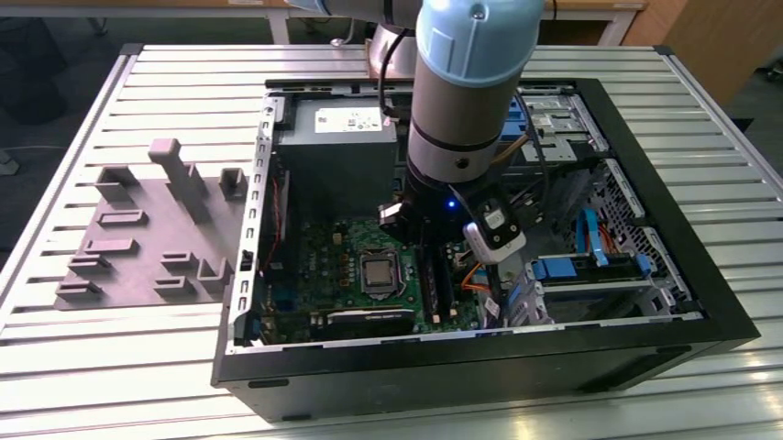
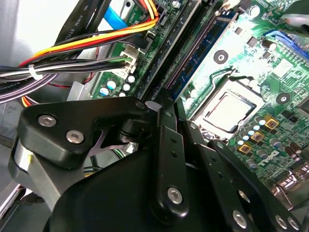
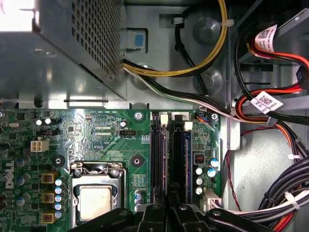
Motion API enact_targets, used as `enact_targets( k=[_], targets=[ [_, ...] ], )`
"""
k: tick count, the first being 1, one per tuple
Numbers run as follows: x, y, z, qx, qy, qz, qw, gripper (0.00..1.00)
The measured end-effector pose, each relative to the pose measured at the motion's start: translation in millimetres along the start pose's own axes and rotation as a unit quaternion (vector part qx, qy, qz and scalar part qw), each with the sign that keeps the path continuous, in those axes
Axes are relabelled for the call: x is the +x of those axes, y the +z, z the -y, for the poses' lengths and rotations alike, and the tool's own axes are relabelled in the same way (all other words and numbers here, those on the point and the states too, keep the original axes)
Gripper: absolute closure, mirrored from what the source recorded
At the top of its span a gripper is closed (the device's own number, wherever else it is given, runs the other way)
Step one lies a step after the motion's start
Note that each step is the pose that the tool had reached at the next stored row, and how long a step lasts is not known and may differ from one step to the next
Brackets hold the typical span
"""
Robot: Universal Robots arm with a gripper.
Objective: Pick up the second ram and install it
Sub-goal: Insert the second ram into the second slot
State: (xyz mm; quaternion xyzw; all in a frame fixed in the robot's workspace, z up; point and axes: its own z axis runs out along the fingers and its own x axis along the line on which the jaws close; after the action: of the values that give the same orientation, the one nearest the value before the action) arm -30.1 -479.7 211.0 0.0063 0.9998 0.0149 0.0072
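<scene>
The jaws are drawn together to a narrow slit. From where I stand I can't make out whether they pinch a board edge or only bear on it. The gripper (image 2: 161, 107) is down inside the open computer case (image 1: 465, 367), its tips right at the end of the long black slot rails (image 3: 178, 154).

In the second wrist view a thin blue-green strip runs away from the tips between those rails. I take that to be the second ram (image 2: 189, 72). It looks to be lying in its slot rather than carried in the air, though how deep it sits is hidden.

So my read is that the picking up is done and the seating is in hand. Seating calls for a straight, even push down along the slot. The stick has to be kept square so neither end rides up.

In the exterior view the processor socket (image 3: 96, 200) sits at about eight o'clock from the gripper on the green motherboard (image 3: 111, 140). The grey power supply (image 1: 336, 151) is at about eleven o'clock. A bundle of orange, yellow and black cables (image 2: 87, 43) runs close by the slots, near enough to mind. Well outside the case, at nine o'clock, the grey holder plate (image 1: 135, 238) lies on the slatted table (image 1: 98, 367).
</scene>
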Motion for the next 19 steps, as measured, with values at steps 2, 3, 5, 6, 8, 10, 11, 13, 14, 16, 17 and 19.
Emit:
enact_targets(
  k=[2,3,5,6,8,10,11,13,14,16,17,19],
  targets=[
    [0.0,0.0,0.0,-0.0001,0.0,0.0,1.0,0.86],
    [0.0,-0.2,-0.1,-0.0002,0.0,0.0001,1.0,0.86],
    [0.0,-0.9,-0.1,-0.0002,0.0,0.0001,1.0,0.86],
    [0.0,-1.0,-0.1,-0.0002,0.0,0.0,1.0,0.86],
    [0.0,-1.1,0.0,-0.0002,0.0,0.0,1.0,0.86],
    [0.0,-1.2,-0.1,-0.0001,-0.001,0.0,1.0,0.86],
    [0.0,-1.2,0.0,-0.0002,-0.002,-0.0001,1.0,0.86],
    [0.0,-1.2,0.0,-0.0001,-0.004,-0.0001,1.0,0.86],
    [0.1,-1.2,0.0,-0.0002,-0.004,-0.0001,1.0,0.86],
    [0.1,-1.2,0.0,-0.0003,-0.005,-0.0001,1.0,0.86],
    [0.0,-1.2,0.0,-0.0003,-0.005,-0.0001,1.0,0.86],
    [0.0,-1.2,0.1,-0.0003,-0.005,-0.0001,1.0,0.86]
  ],
)
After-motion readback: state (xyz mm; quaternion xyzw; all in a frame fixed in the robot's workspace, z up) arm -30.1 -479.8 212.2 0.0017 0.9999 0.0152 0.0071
